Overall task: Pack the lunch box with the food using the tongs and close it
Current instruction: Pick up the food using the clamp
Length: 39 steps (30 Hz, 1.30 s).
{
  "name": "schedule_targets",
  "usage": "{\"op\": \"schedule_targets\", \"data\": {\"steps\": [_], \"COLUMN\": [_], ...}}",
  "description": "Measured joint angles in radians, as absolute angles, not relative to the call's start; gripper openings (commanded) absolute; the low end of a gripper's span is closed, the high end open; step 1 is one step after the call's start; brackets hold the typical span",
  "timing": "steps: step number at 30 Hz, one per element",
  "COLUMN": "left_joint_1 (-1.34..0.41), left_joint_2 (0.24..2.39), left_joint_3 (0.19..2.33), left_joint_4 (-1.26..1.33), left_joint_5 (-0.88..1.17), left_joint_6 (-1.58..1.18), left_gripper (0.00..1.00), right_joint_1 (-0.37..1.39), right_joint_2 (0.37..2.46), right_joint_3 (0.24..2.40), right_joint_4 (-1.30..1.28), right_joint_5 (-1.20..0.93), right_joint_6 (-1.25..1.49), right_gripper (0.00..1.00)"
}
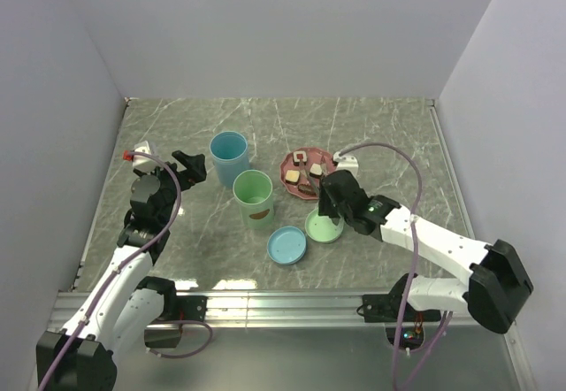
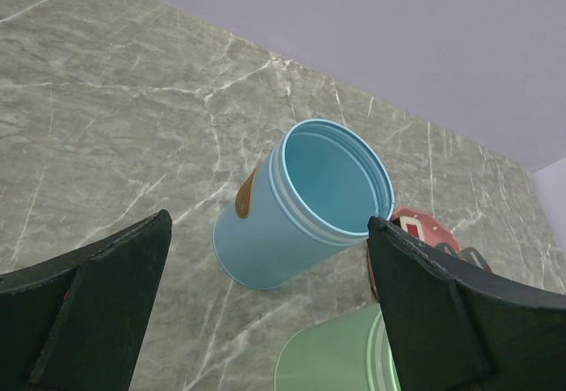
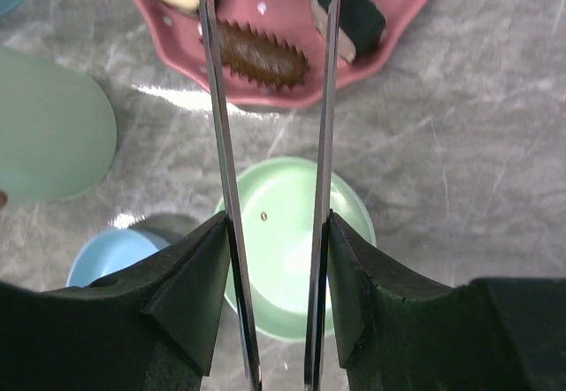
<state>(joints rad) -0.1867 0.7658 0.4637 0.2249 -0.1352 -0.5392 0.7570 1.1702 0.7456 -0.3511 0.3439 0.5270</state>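
Standing on a marble table (image 1: pixel 389 134), a blue cup (image 1: pixel 229 157) and green cup (image 1: pixel 253 198) sit near a pink plate (image 3: pixel 411 2). The left gripper (image 1: pixel 188 164) gapes wide, empty, beside the blue cup. The right gripper (image 3: pixel 276 232) pinches the tongs (image 3: pixel 219 143), whose parted arms reach over the food (image 3: pixel 261 55) on the plate.

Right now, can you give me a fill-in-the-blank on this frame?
The right tool grips the tongs above the ____ plate. Between the tongs' arms lies the ____ ridged piece. The left tool is ____, facing the blue cup.
Missing: pink; brown; open.
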Motion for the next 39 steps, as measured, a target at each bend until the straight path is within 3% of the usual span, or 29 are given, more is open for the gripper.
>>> {"op": "schedule_targets", "data": {"steps": [39], "left_joint_1": [-0.187], "left_joint_2": [0.786], "left_joint_3": [0.464], "left_joint_4": [0.227], "left_joint_5": [-0.135], "left_joint_6": [-0.539], "left_gripper": [0.99], "right_joint_1": [0.757], "right_joint_2": [1.499], "right_joint_3": [0.990], "right_joint_4": [-0.327], "right_joint_5": [0.351], "right_joint_6": [0.445], "right_gripper": [0.49]}}
